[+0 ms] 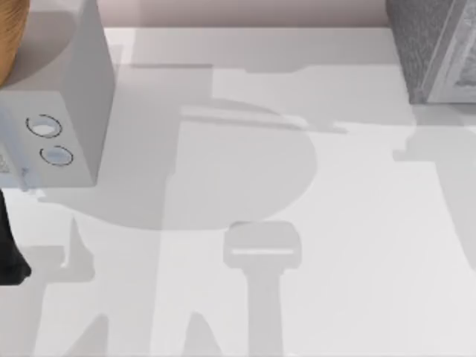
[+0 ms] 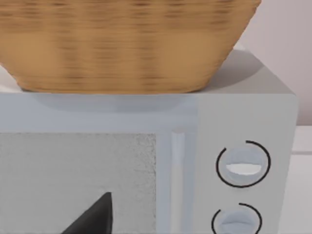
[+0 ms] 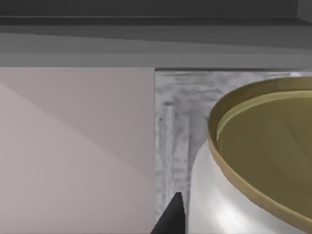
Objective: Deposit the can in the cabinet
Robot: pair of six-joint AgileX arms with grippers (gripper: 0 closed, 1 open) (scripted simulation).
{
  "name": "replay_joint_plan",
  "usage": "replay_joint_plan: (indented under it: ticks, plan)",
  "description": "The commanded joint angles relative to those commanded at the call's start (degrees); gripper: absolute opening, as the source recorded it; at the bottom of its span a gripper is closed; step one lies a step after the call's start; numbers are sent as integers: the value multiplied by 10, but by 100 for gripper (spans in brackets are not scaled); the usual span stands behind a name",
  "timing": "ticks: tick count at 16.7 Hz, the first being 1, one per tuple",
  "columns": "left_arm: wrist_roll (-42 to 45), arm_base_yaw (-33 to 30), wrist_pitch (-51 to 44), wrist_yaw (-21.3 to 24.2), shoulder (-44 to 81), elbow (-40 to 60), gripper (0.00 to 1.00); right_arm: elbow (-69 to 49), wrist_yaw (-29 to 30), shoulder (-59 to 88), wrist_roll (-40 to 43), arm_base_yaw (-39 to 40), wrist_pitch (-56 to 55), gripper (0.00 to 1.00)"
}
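- A plain white table [image 1: 349, 245] is seen under a pale pinkish wall [image 3: 73, 146]. The table is crossed by soft grey shadows.
- The can [image 3: 219, 195] is judged to be clasped by the right gripper [image 3: 234, 219]: one dark finger [image 3: 170, 217] is pressed against its silvery side, and the gold top is held tilted.
- Just beyond that finger, the speckled panel of the cabinet [image 3: 180, 126] is faced, with a dark overhang above; the can is not yet inside.
- A knock could be caused if the can were carried forward against the panel's framed edge instead of through an opening. The can could then be twisted in the grip or dropped.
- A slip could also be caused by the smooth, rounded side if the squeeze were eased too soon.
- Farther out, the cabinet [image 1: 431, 44] stands at the table's far right corner.
- The left arm [image 1: 11, 253] is parked at the table's left, facing a light grey box [image 2: 243, 122] topped by a wicker basket [image 2: 122, 44].
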State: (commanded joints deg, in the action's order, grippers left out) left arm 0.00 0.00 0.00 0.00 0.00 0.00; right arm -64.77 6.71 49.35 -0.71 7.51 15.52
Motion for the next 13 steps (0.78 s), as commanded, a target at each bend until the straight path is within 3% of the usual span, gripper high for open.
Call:
replay_joint_plan:
  ticks: [13]
  plan:
    - [0, 0, 0, 0, 0, 0, 100, -324, 45, 246, -2, 25, 79, 0]
